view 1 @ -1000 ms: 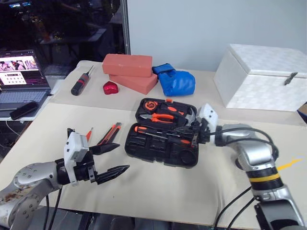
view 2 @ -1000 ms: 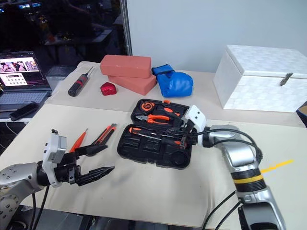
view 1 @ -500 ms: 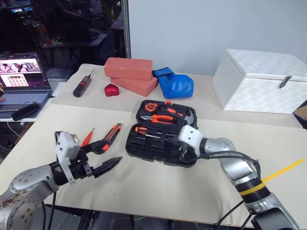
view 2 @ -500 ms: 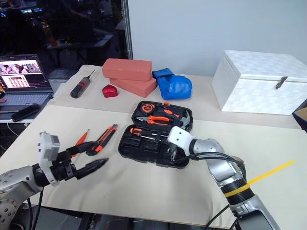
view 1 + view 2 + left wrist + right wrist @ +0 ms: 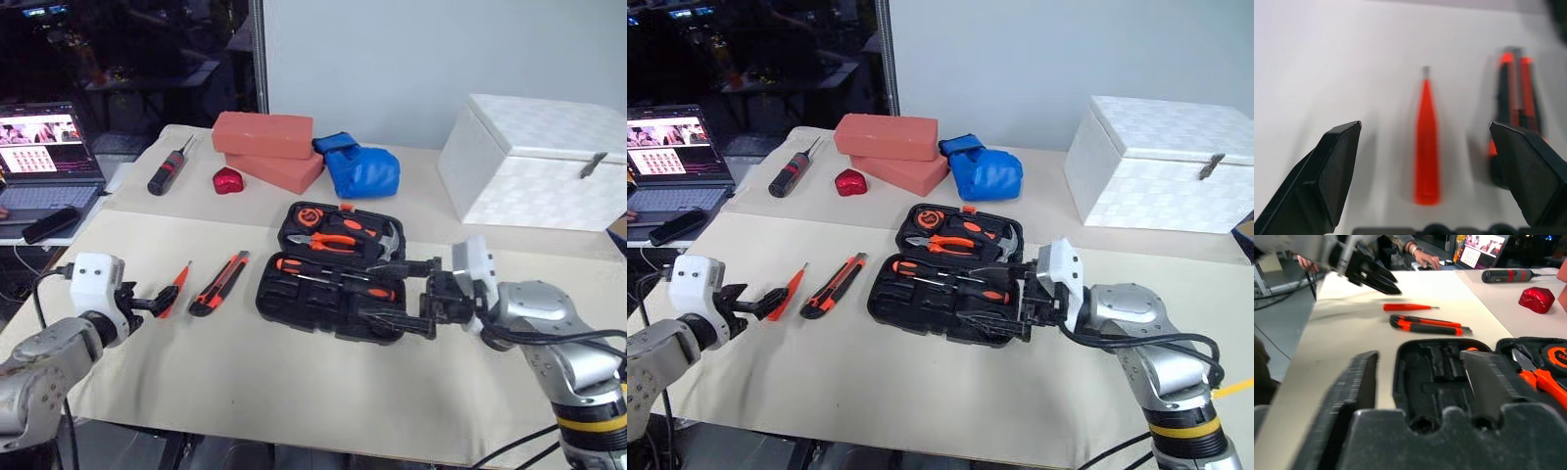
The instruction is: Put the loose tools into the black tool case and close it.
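Here your left hand [image 5: 1425,142] is spread wide and empty, fingers either side of the slim orange screwdriver [image 5: 1426,142] on the worktop [image 5: 294,372]; the utility knife [image 5: 218,284] lies just right of it. Your right hand [image 5: 404,294] stands open, empty, at the open tool case's [image 5: 323,304] right near edge, hiding that corner. The knife's blade end blurs in the left wrist view.

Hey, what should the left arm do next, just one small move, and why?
Probably ease the left gripper forward and close on the slim all-orange screwdriver. Its open fingers already straddle that tool, which lies loose on the cream table beside the orange-and-black utility knife, outside the open black moulded-plastic tool case.
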`<state>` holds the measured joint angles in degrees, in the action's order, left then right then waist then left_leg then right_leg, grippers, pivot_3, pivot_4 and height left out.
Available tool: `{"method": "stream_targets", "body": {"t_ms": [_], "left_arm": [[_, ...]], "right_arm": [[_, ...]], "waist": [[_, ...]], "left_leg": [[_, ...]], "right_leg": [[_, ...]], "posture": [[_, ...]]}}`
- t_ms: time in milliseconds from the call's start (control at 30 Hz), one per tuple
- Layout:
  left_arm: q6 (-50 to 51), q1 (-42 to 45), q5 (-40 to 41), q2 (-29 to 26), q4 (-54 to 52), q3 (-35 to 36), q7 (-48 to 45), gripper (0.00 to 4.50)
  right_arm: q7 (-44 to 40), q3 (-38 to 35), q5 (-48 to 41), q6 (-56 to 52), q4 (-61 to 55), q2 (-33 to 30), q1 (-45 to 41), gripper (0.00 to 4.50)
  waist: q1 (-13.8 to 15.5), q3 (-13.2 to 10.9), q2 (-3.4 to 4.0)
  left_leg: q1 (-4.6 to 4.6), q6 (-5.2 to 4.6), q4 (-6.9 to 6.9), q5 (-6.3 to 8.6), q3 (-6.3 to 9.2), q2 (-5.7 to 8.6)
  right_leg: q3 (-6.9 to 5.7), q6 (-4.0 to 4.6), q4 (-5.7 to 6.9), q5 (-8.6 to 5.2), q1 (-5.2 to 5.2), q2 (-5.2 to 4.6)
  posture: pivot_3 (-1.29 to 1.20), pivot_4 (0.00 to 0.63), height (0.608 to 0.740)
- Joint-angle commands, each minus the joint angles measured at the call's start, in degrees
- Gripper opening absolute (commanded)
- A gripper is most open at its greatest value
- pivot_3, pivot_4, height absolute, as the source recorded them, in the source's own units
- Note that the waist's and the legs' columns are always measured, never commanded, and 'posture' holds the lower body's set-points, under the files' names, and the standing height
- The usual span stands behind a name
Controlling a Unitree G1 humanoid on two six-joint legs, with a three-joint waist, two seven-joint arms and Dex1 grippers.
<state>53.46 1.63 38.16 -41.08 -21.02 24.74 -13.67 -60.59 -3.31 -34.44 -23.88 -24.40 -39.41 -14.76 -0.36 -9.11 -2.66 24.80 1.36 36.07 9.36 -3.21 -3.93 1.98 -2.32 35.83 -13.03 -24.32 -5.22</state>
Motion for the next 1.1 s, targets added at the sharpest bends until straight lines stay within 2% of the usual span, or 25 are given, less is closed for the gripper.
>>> {"method": "stream_targets", "body": {"t_ms": [33,133,233,300,333,367,400,500,600,667,733,800,833,933,1000,1033,1100], "left_arm": [[0.2,3.5,-2.8,-0.9,2.8,-3.3,-1.0,4.50],[0.7,4.7,-4.6,-0.6,5.7,-4.4,-0.7,4.50],[0.7,5.1,-6.1,-0.6,7.9,-5.6,-1.6,3.76],[0.4,4.9,-6.6,-0.5,8.7,-6.0,-2.6,3.10],[0.1,4.7,-6.3,-0.5,8.9,-6.0,-3.6,2.98],[-0.6,4.4,-6.3,-0.6,8.8,-6.0,-4.9,2.29],[-1.1,4.3,-6.4,-0.6,8.8,-6.0,-5.8,2.29],[-3.7,4.4,-3.7,0.2,7.3,-2.7,-10.0,1.31],[-2.7,6.2,3.5,-2.0,4.6,2.6,-17.5,1.31],[-2.4,7.4,5.2,-6.2,3.6,1.7,-23.6,1.31],[-2.6,9.8,5.9,-9.8,3.4,-1.7,-29.1,1.31],[-7.0,15.6,2.5,-12.8,3.1,-10.2,-36.0,1.31],[-7.7,19.3,1.5,-12.5,4.3,-13.5,-37.4,1.31],[-7.2,29.7,-2.0,-7.7,10.6,-19.3,-33.5,1.31],[-7.2,32.8,-2.8,-4.1,13.6,-18.5,-29.6,1.82],[-6.9,32.7,-3.5,-2.8,14.6,-17.4,-27.1,1.94],[-6.3,30.4,-5.3,-1.2,14.5,-15.4,-22.3,2.86]], "right_arm": [[1.6,-3.4,-2.4,-0.9,-4.5,-1.5,1.6,4.46],[2.3,-3.7,-2.4,-0.7,-6.2,-2.0,3.4,4.46],[2.6,-4.1,-2.8,-0.4,-7.9,-2.2,5.0,4.50],[2.4,-4.5,-2.8,0.4,-8.8,-2.3,5.8,4.50],[2.3,-4.8,-2.6,1.2,-9.2,-2.3,6.3,4.50],[2.1,-5.1,-2.4,1.9,-9.5,-2.3,6.7,4.50],[2.1,-5.3,-2.3,2.3,-9.7,-2.3,7.0,4.50],[1.9,-5.7,-1.6,3.5,-9.8,-2.6,8.1,4.50],[2.3,-6.9,-1.6,4.4,-10.6,-2.8,9.7,4.50],[3.1,-8.3,-2.4,4.3,-11.7,-2.8,10.9,4.50],[3.9,-9.5,-2.8,3.9,-12.7,-2.7,12.0,4.50],[4.9,-11.8,-2.7,3.9,-14.2,-2.8,14.4,4.50],[5.5,-12.9,-2.7,3.7,-14.9,-2.9,15.6,4.50],[7.0,-15.7,-2.7,3.3,-17.5,-3.3,19.2,4.50],[8.5,-16.9,-3.0,2.9,-19.9,-3.0,21.4,4.50],[9.1,-17.0,-3.1,2.8,-20.9,-2.9,22.2,4.50],[9.8,-17.0,-3.4,2.9,-22.2,-2.8,23.5,4.50]], "waist": [[0.0,0.0,-0.03],[-0.1,0.0,-0.04],[-0.2,0.0,-0.05],[-0.2,0.0,-0.06],[-0.2,0.0,-0.06],[-0.2,0.0,-0.06],[-0.2,0.0,-0.06],[-0.1,0.0,-0.08],[-0.1,-0.1,-0.25],[-0.1,-0.2,-0.30],[0.0,-0.2,-0.29],[0.5,-0.2,-0.24],[1.1,-0.2,-0.21],[1.7,-0.2,-0.10],[1.4,-0.2,-0.13],[1.0,-0.2,-0.13],[0.1,-0.2,-0.13]], "left_leg": [[0.00,0.00,0.00,0.00,0.00,0.00],[0.00,0.01,-0.01,0.00,0.01,-0.01],[0.00,0.00,-0.05,0.00,0.02,-0.01],[0.00,0.00,-0.07,0.00,0.01,-0.01],[0.01,-0.01,-0.06,0.00,0.01,-0.01],[0.01,-0.01,-0.07,0.00,0.02,-0.01],[0.01,0.00,-0.07,0.00,0.02,0.00],[0.01,0.01,-0.05,0.00,0.00,0.00],[0.02,0.01,-0.05,0.01,0.00,-0.01],[0.06,0.01,-0.05,0.01,0.02,-0.04],[0.07,0.01,-0.06,0.01,0.02,-0.04],[0.06,0.02,-0.05,0.01,-0.01,-0.01],[0.06,0.02,-0.05,0.01,-0.03,0.02],[0.06,0.05,-0.03,0.03,-0.04,0.06],[0.17,0.04,0.05,0.02,-0.04,0.04],[0.29,-0.04,0.13,-0.02,0.00,0.04],[0.31,-0.45,0.14,-0.26,0.04,0.01]], "right_leg": [[0.00,0.02,-0.01,0.01,-0.01,0.00],[-0.01,0.03,-0.01,0.02,-0.02,0.01],[-0.01,0.03,-0.01,0.02,-0.03,0.03],[0.00,0.02,-0.01,0.02,-0.03,0.03],[-0.01,0.02,-0.01,0.02,-0.04,0.03],[-0.01,0.02,-0.02,0.01,-0.02,0.02],[-0.01,0.02,-0.02,0.01,-0.02,0.01],[-0.01,0.01,-0.04,0.01,-0.02,-0.02],[-0.04,0.02,-0.04,0.01,-0.04,-0.03],[-0.07,0.04,-0.03,0.03,-0.07,-0.02],[-0.08,0.05,-0.02,0.03,-0.09,-0.03],[-0.08,0.04,-0.06,0.02,-0.05,-0.05],[-0.07,0.03,-0.09,0.02,-0.05,-0.08],[-0.08,0.02,-0.40,0.02,0.04,-0.09],[-0.07,-0.02,-0.41,0.07,0.13,-0.05],[-0.06,-0.11,-0.39,0.11,0.10,-0.02],[0.02,-0.20,-0.38,0.15,0.07,0.06]], "posture": [[0.00,0.150,0.740],[0.00,0.150,0.740],[0.00,0.150,0.740],[0.00,0.150,0.740],[0.00,0.150,0.740],[0.00,0.150,0.740],[0.00,0.150,0.740],[0.00,0.150,0.740],[0.00,0.150,0.740],[0.00,0.150,0.740],[0.00,0.150,0.740],[0.00,0.150,0.740],[0.00,0.150,0.740],[0.00,0.150,0.740],[0.00,0.150,0.740],[0.00,0.150,0.740],[0.00,0.150,0.740]]}}
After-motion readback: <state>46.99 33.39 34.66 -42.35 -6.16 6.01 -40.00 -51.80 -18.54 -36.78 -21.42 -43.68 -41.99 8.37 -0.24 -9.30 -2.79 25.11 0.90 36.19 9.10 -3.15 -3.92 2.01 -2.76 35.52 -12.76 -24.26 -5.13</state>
